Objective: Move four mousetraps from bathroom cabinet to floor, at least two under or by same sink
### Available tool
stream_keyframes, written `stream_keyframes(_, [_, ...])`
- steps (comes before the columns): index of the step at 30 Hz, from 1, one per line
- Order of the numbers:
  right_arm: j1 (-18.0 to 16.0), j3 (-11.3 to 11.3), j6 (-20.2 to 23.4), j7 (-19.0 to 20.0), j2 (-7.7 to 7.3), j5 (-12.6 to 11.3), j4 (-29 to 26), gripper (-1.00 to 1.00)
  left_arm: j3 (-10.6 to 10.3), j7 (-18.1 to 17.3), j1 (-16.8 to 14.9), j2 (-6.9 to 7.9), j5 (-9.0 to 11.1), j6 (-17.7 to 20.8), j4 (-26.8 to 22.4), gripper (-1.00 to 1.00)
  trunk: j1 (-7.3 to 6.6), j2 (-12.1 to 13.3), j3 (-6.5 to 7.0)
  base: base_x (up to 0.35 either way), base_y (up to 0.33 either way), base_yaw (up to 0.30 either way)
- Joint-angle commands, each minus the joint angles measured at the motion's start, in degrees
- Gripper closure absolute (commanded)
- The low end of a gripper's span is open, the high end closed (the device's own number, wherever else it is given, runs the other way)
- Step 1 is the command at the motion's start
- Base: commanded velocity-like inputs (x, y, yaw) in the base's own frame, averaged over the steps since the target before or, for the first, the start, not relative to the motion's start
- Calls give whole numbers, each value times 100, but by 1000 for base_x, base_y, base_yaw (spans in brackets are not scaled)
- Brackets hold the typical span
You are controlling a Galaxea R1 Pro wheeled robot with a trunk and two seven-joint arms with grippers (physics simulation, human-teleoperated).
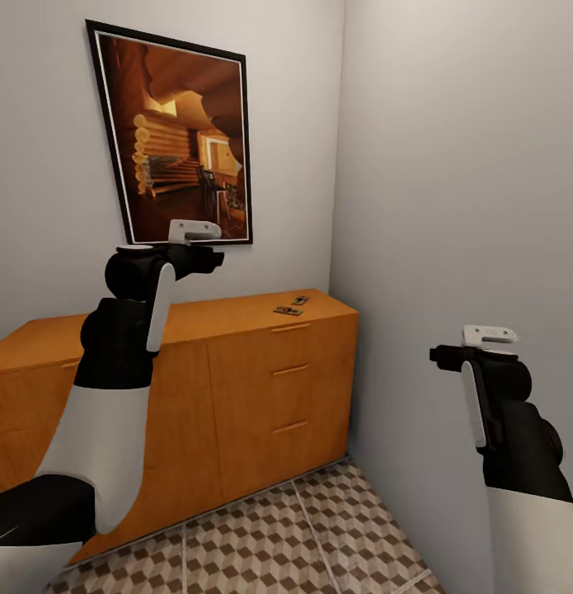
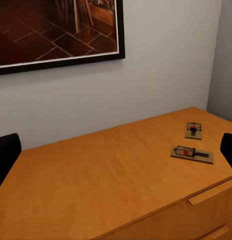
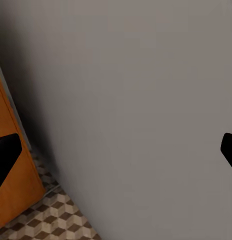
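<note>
The orange-brown cabinet point(image 1: 237, 388) stands against the back wall in the corner. Two mousetraps lie on its top near the right end: one point(image 1: 288, 311) nearer the front edge, another point(image 1: 300, 300) just behind it. In the left wrist view they are the nearer mousetrap point(image 2: 192, 153) and the farther mousetrap point(image 2: 194, 130) on the cabinet top point(image 2: 96, 185). My left gripper point(image 1: 210, 257) hangs open above the cabinet's middle, well short of the traps, its fingertips point(image 2: 6, 155) wide apart and empty. My right gripper point(image 1: 439, 355) is open and faces the side wall, with nothing in it.
A framed picture point(image 1: 175, 140) hangs above the cabinet. The grey side wall point(image 1: 467, 206) stands close on the right, right in front of the right arm. The cube-patterned bathroom floor point(image 1: 319, 528) runs between cabinet and wall. The cabinet's end point(image 3: 21, 190) borders floor tiles point(image 3: 51, 220).
</note>
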Motion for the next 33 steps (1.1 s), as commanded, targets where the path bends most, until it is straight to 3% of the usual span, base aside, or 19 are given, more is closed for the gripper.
stream_keyframes(1, [-5,4,32,41,-1,54,-4,-100,-5,10,-5,0,-13,24,-1,-100,1,-3,-7,210,0,0])
stream_keyframes(25, [-5,7,32,103,-1,53,-4,-100,-2,-4,-6,-10,16,24,27,-100,1,-3,-7,307,0,0])
stream_keyframes(29, [-134,-107,32,-26,129,-55,125,-100,50,-10,124,-28,148,12,157,-100,1,-3,-7,0,0,0])
stream_keyframes(33, [-196,-74,32,-88,217,-26,254,-100,50,-12,253,-48,282,13,286,-100,1,-3,-7,0,0,0])
